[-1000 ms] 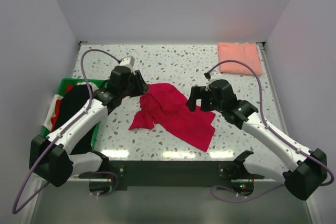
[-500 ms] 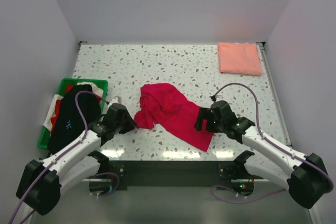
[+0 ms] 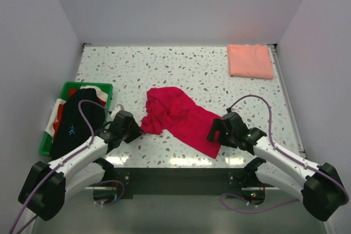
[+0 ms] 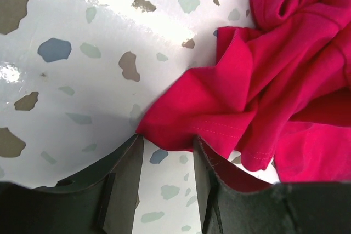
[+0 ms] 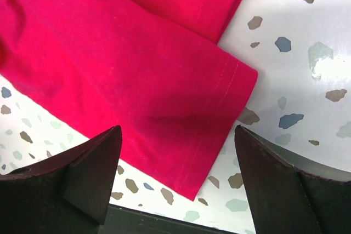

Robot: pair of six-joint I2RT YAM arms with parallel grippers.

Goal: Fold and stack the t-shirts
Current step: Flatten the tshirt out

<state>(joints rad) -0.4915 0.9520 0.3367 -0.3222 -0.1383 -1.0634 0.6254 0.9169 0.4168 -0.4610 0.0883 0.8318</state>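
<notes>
Left gripper [image 3: 135,130] sits low at the near-left end of the crimson t-shirt [image 3: 178,114]. Its jaws are only narrowly parted, and from its wrist camera a pointed corner of the hem lies right at the fingertips [image 4: 130,157], with speckled table showing in the slot behind. Whether the tips are pressing the cloth I cannot tell. Right gripper [image 3: 213,133] is spread wide over the shirt's near-right corner, one finger above red cloth and the other above bare table, holding nothing.

The crimson t-shirt lies unfolded in the middle of the table [image 3: 164,69], running from a bunched, creased heap at the left to a flatter stitched panel at the right. The salmon t-shirt [image 3: 250,60] lies as a neat flat rectangle in the far right corner, well apart from the red one.

The red shirt's lower-right corner is near the table's front edge. The green crate [image 3: 88,85] sits at the left edge beside the left arm, with a dark garment [image 3: 77,119] heaped in it. Open speckled surface stretches beyond the red shirt to the back wall.
</notes>
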